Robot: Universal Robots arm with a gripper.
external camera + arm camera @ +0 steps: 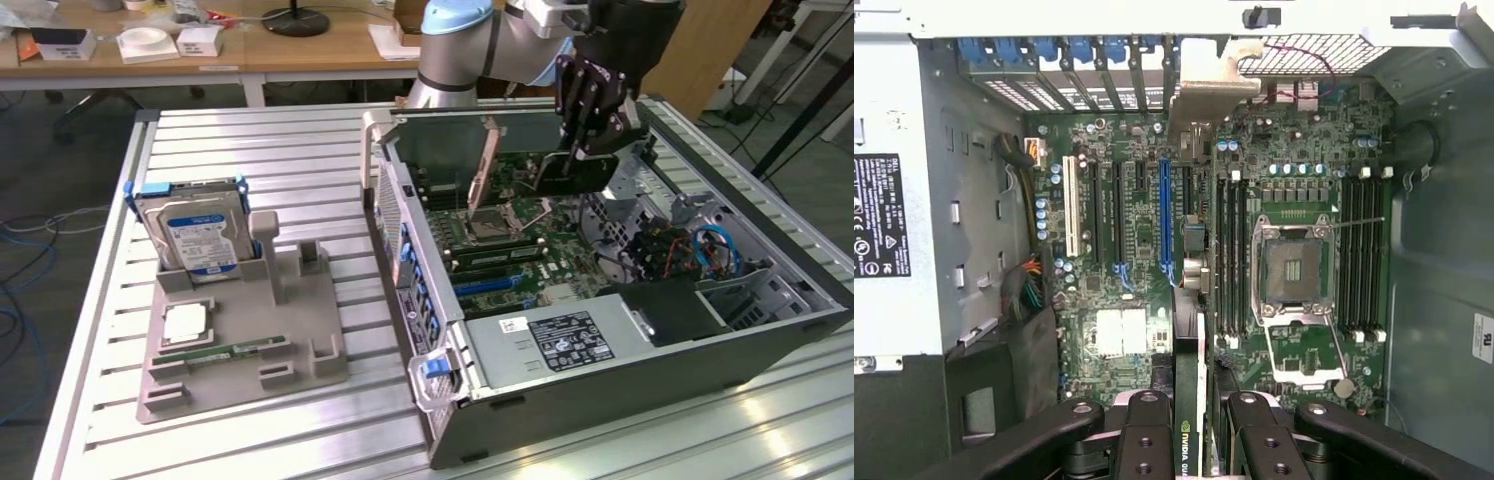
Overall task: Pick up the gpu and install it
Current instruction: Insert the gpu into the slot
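I find the fingers (1144,435) closed partway on the gpu (1186,385), gripping it edge-on. It hangs inside the case (694,372) above the motherboard (1294,195), long axis parallel to the blue slot (1165,215), which lies just beside its line.

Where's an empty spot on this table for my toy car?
Bare table between the hard drive and the desk, and the strip between the grey holder and the computer case. Inside the case it's crowded, where the pincer holds the gpu.
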